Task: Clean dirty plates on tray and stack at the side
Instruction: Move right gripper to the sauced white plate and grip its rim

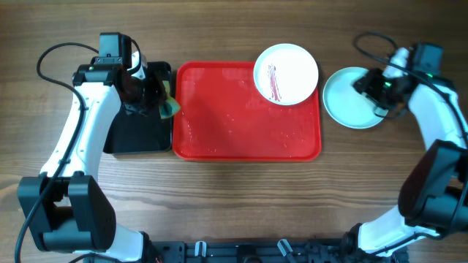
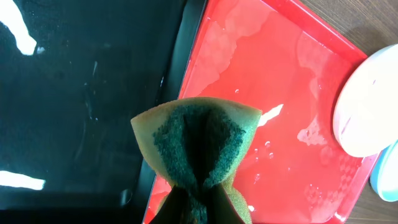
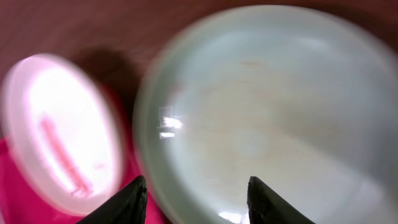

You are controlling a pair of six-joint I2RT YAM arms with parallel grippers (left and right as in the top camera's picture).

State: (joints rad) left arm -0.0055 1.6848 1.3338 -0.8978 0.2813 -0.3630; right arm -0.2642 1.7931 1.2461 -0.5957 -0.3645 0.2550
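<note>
A white plate [image 1: 286, 74] with red sauce streaks sits at the back right corner of the red tray [image 1: 219, 131]. A pale mint plate [image 1: 352, 98] lies on the table right of the tray. My right gripper [image 1: 374, 86] is open and empty just above that mint plate [image 3: 261, 118]; the white plate [image 3: 59, 130] shows to its left. My left gripper [image 1: 162, 98] is shut on a yellow-green sponge [image 2: 199, 143] over the tray's left rim [image 2: 199, 37]. Only two plates are in view.
A black tray [image 1: 139, 131] lies left of the red tray, under my left arm, and shows in the left wrist view [image 2: 81, 93]. Water drops glisten on the red tray. Bare wooden table [image 1: 241, 204] lies at the front.
</note>
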